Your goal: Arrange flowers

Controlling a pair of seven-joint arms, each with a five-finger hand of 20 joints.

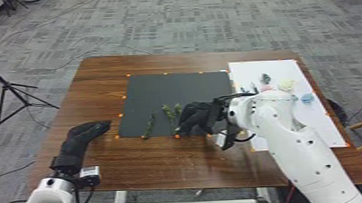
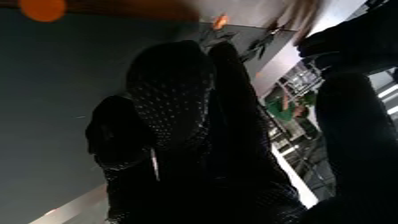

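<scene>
From here I see green stems (image 1: 170, 113) mid-frame, the right hand (image 1: 196, 116) just beside them, its fingers partly open; better to pinch just 1 low down, sparing the leaves.

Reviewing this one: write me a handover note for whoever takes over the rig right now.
Left hand: at the table's left side, away from the flowers.
Right hand: at the near right part of the dark grey mat, beside the green leafy stems; whether it holds one, I cannot tell.
Things: pale yellow and light blue flowers on the white sheet.
Done: some green stems lie on the mat.
Left: probably bringing the flowers over to join them.
</scene>
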